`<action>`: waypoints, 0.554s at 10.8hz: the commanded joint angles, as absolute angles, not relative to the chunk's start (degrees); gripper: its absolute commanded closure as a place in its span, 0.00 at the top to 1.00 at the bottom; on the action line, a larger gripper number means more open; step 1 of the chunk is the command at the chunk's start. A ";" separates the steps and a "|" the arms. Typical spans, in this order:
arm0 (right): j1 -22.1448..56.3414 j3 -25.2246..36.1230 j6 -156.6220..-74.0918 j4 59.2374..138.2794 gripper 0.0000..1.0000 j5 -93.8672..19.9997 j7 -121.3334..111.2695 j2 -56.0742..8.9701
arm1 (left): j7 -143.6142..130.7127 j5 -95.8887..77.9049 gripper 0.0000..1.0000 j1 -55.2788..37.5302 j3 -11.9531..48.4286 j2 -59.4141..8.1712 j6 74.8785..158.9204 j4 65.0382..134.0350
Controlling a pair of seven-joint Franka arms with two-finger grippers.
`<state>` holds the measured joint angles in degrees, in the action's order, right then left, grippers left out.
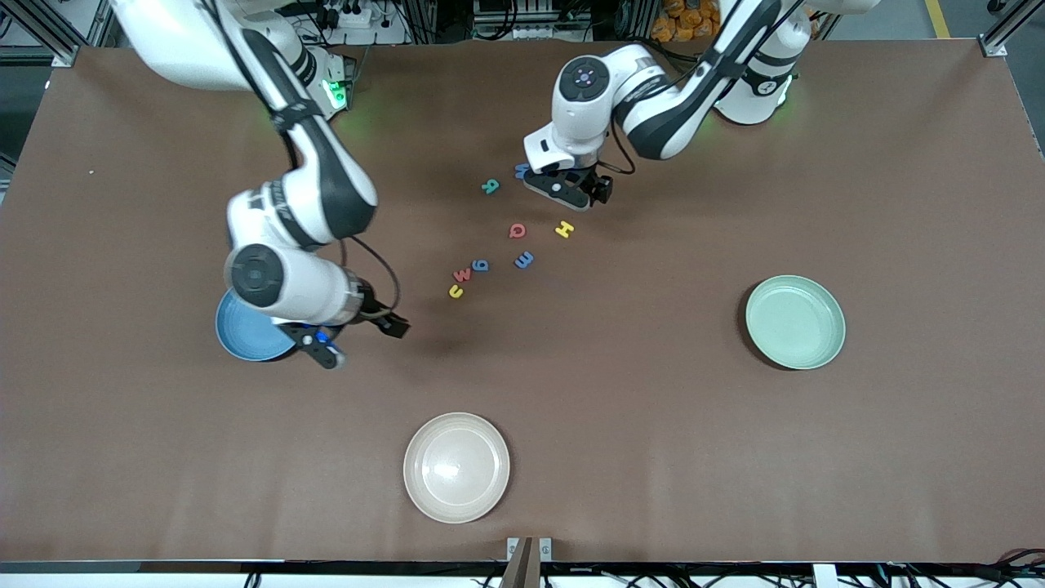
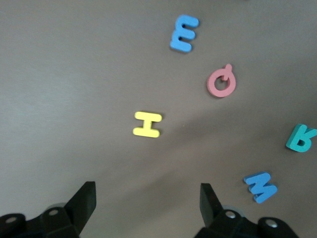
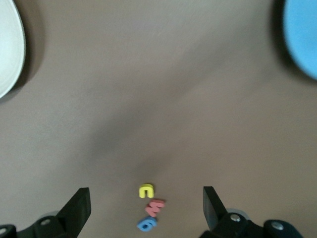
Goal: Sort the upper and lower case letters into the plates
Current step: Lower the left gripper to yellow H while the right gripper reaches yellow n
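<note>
Small foam letters lie mid-table: teal R (image 1: 490, 186), blue M (image 1: 521, 170), pink Q (image 1: 518, 230), yellow H (image 1: 564, 229), blue E (image 1: 523, 260), blue g (image 1: 481, 265), pink w (image 1: 462, 274), yellow u (image 1: 455, 291). My left gripper (image 1: 571, 192) is open and empty over the table beside the M; its wrist view shows the H (image 2: 147, 124), E (image 2: 184, 33), Q (image 2: 221, 83), R (image 2: 301, 138) and M (image 2: 260, 186). My right gripper (image 1: 365, 343) is open and empty beside the sky blue plate (image 1: 241, 335), partly hidden by the arm. The mint green plate (image 1: 795, 321) is empty.
A cream-beige plate (image 1: 456, 466) sits near the table's front edge, nearest the front camera. The right wrist view shows the u (image 3: 146, 190), w (image 3: 155, 207) and g (image 3: 146, 223), the blue plate's rim (image 3: 302, 37) and the beige plate's rim (image 3: 7, 47).
</note>
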<state>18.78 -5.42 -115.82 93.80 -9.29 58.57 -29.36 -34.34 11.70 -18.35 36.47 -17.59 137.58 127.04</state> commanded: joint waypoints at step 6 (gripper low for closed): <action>26.97 -5.19 -125.32 99.04 1.00 -7.56 61.26 -33.31 | -42.80 20.20 0.75 -24.87 27.87 -27.33 146.60 124.81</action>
<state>25.47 -5.40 -123.04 96.40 -8.77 59.99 -34.66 -40.51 16.88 -23.98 29.46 -25.53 145.37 126.19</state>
